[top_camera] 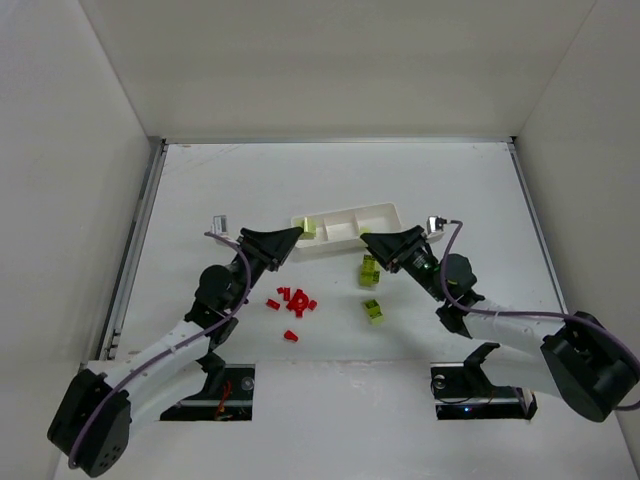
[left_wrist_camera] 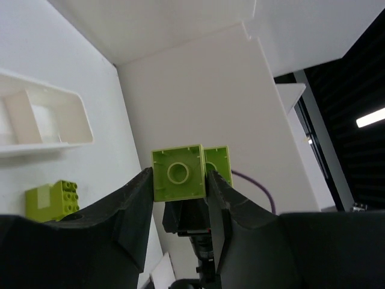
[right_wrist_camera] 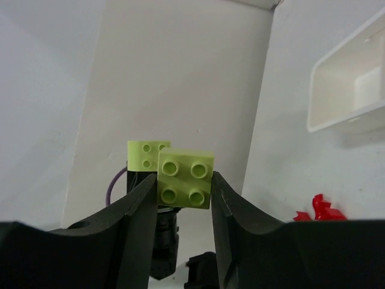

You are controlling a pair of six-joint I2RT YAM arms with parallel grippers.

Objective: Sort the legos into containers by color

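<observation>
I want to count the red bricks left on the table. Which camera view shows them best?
The top view: the red bricks all lie in plain sight there. The right wrist view shows only a few near its lower edge; the left wrist view shows none.

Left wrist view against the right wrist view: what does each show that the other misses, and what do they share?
Only the left wrist: a loose yellow-green stack. Only the right wrist: red legos. Both: the white tray, plus the left-held brick in the left gripper and the right-held brick in the right gripper, both yellow-green.
</observation>
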